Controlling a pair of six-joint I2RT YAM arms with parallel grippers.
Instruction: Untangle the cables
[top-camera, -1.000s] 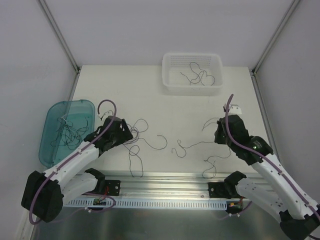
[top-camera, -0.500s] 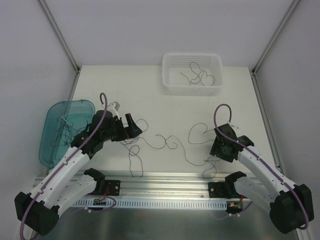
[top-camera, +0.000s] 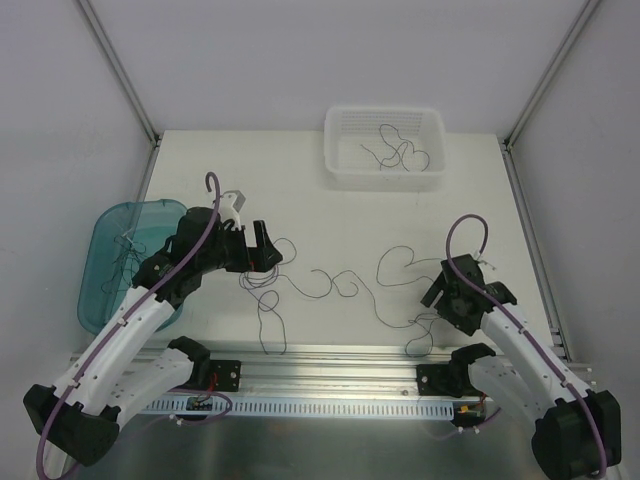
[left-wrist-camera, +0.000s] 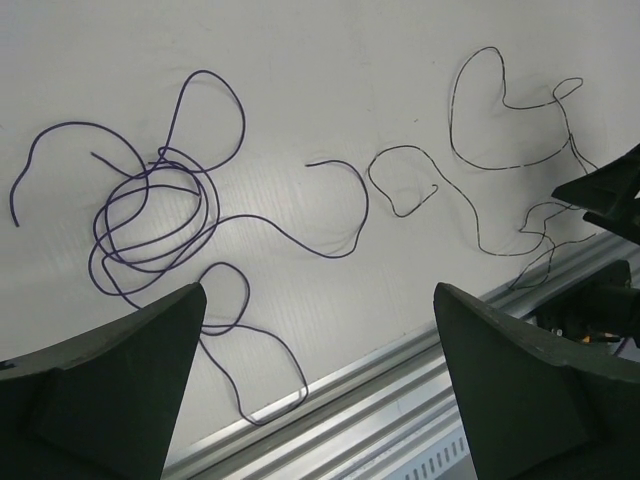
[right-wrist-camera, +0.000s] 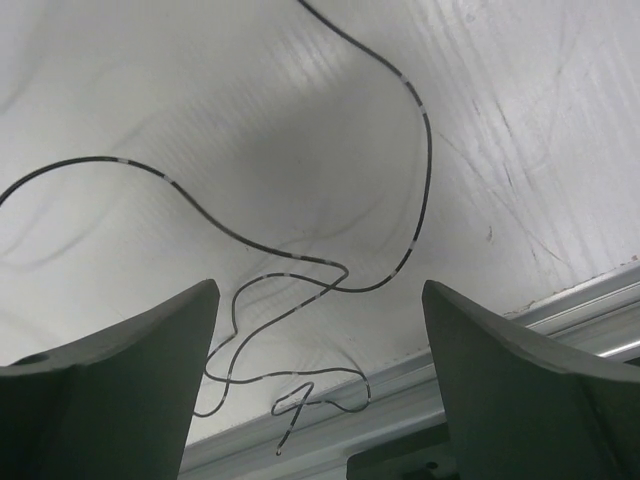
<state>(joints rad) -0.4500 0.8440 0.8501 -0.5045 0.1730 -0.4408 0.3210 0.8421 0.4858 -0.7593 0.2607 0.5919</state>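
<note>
Tabletop (top-camera: 300, 185), pale and matte, sits boxed in by plain grey walls, with a ribbed metal rail (top-camera: 330, 365) along the edge farthest from the white mesh basket (top-camera: 345, 178). Hair-thin cables (top-camera: 262, 284) sprawl between basket and rail: a purple coil (left-wrist-camera: 150, 215) toward the left, black squiggles (left-wrist-camera: 470, 160) toward the right. A few more curl inside the basket, and others blur together in the translucent teal tray (top-camera: 95, 290) well left of it. Both the left gripper (top-camera: 266, 250) and the right gripper (right-wrist-camera: 320, 290) gape wide, gripping nothing.

White table (top-camera: 250, 180) holds cables (top-camera: 262, 282), a basket (top-camera: 385, 180) (far edge), a teal tub (top-camera: 100, 290).
</note>
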